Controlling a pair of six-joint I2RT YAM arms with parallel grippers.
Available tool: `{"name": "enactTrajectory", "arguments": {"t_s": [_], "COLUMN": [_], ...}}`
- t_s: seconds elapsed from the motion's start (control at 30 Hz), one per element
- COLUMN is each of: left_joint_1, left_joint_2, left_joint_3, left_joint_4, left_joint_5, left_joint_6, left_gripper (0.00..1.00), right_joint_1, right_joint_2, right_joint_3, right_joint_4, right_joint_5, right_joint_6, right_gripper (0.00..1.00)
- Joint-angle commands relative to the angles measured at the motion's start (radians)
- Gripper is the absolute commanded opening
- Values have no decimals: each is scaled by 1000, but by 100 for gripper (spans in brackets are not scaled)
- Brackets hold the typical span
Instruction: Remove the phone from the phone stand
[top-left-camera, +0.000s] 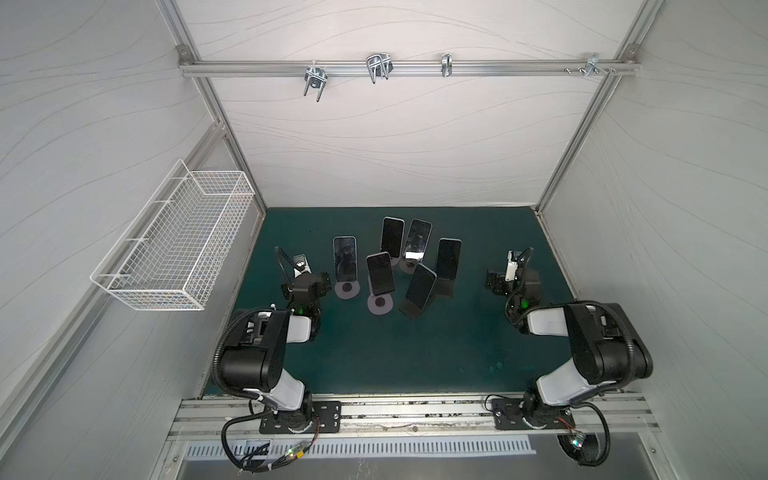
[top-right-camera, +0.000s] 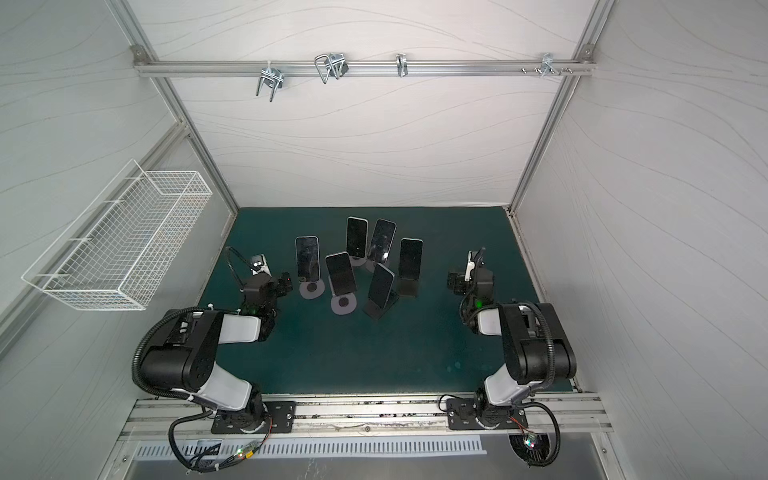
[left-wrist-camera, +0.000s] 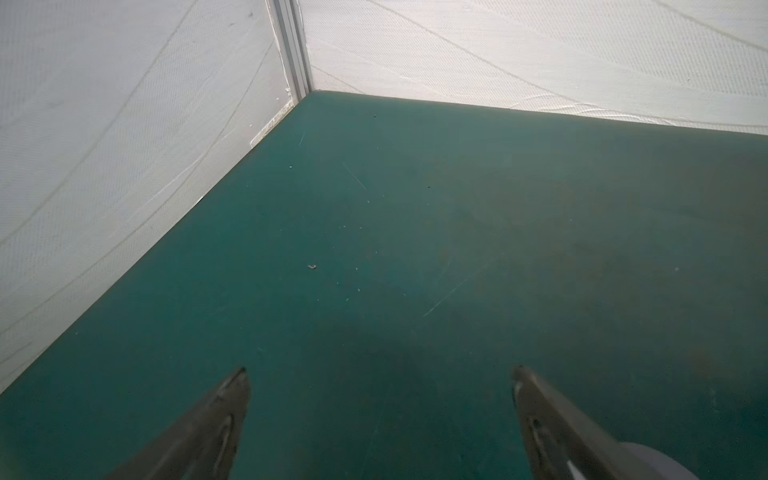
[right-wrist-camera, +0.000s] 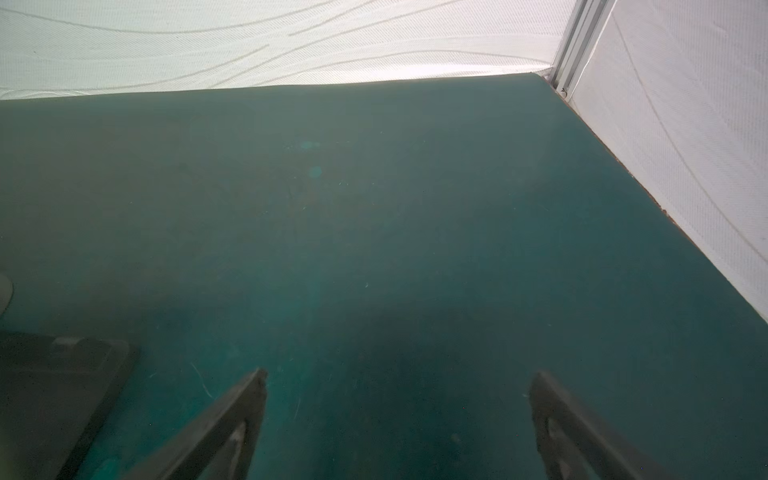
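Jaws left and right spread wide, gripping nothing — above green mat (left-wrist-camera: 415, 216), beside phones (top-left-camera: 345, 258).

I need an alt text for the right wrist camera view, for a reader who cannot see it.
The right gripper, its two dark fingers spread wide with nothing between them, points across a bare stretch of green mat toward the white back wall. The flat black base of a phone stand shows at the edge of the frame.
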Motion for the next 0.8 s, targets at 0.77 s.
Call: {"name": "enactTrajectory", "arguments": {"t_s": [0.77], "left_joint_1": [6], "left_joint_2": [10], "left_joint_3": [29], "left_joint_4": [24], "left_joint_5": [10], "left_joint_6": [-2], "left_gripper": [99], "right_joint_1": [6], "right_joint_2": [6], "right_joint_3": [9], "right_joint_4": [-1], "right_joint_5": [9], "right_joint_6": [-3], "right_gripper": [99]}}
